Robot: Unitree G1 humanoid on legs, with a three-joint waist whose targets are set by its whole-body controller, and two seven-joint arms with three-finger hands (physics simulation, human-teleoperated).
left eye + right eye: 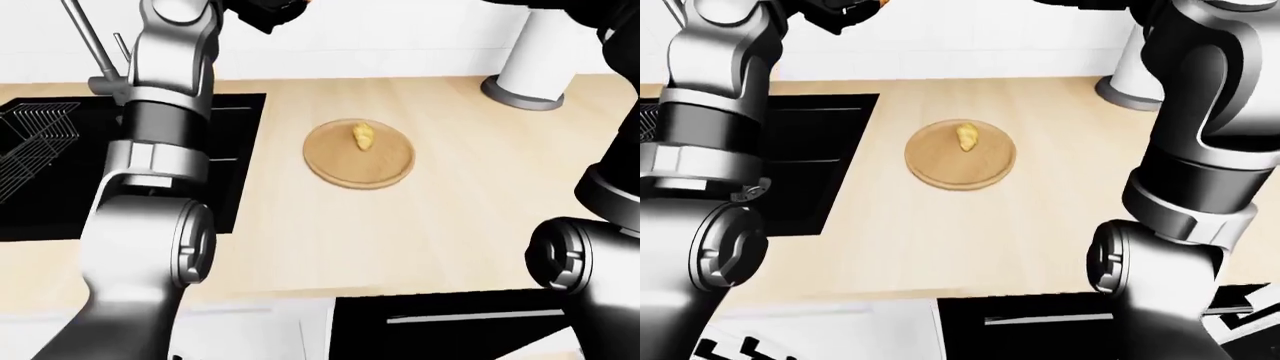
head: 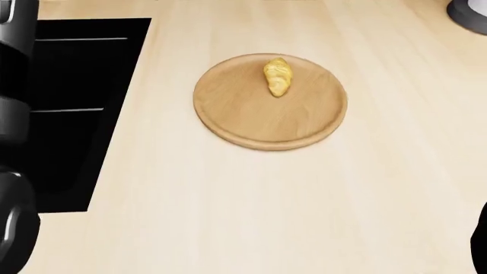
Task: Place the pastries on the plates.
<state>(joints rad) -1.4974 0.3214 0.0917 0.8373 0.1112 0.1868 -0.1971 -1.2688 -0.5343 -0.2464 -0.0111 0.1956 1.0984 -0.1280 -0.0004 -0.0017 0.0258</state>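
Note:
A round wooden plate [image 2: 258, 123] lies on the light wood counter, a little above the middle of the head view. One golden croissant [image 2: 277, 76] rests on the plate's upper part, clear of the rim. Both arms rise high above the counter. My left hand [image 1: 840, 13] is a dark shape cut off by the top edge of the right-eye view, with a small orange speck beside its fingers. Only a dark sliver of my right hand [image 1: 1085, 4] shows at that same edge. Neither hand is near the plate.
A black sink [image 1: 60, 172] with a wire rack [image 1: 40, 127] and a tap [image 1: 95, 45] fills the left. A white cylinder on a grey base [image 1: 525, 86] stands at the upper right. The counter's near edge [image 1: 330, 289] has a dark appliance below it.

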